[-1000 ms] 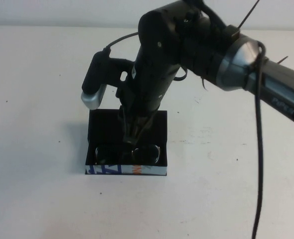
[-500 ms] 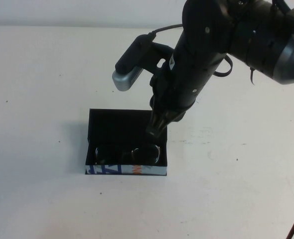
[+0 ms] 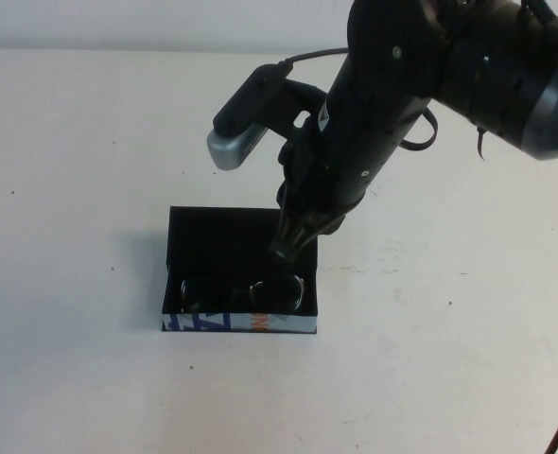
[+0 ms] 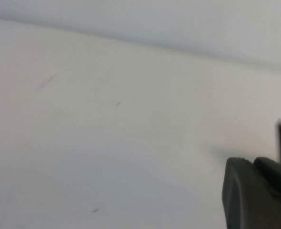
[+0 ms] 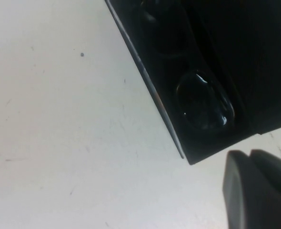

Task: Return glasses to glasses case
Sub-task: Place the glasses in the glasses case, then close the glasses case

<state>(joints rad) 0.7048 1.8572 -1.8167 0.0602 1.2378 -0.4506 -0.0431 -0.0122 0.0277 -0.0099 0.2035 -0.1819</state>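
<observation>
From the raised camera I see the glasses case (image 3: pixel 239 274) sitting open on the white table (image 3: pixel 80 142), left of centre and toward the near side, its white front side with blue and orange print facing me. The glasses (image 3: pixel 246 291) lie inside it, along the near wall just behind the printed front, lenses catching a little light. My right wrist camera confirms this: the glasses (image 5: pixel 197 90) rest in the black case (image 5: pixel 255 57) close to its long edge, one clear lens plainly visible.

The right gripper (image 3: pixel 292 236) hangs over the right part of the case, tip pointing down at the far-right side of the glasses and above them (the arm comes in from the upper right). Its fingers look pressed together with nothing pinched between them; in the right wrist view both dark fingertips show, off the corner of the case over bare table.

The left gripper is out of the high view. My left wrist camera shows only two dark fingertips (image 4: pixel 255 195) at the frame edge over blank table (image 4: pixel 107 143), shut with nothing between them.
</observation>
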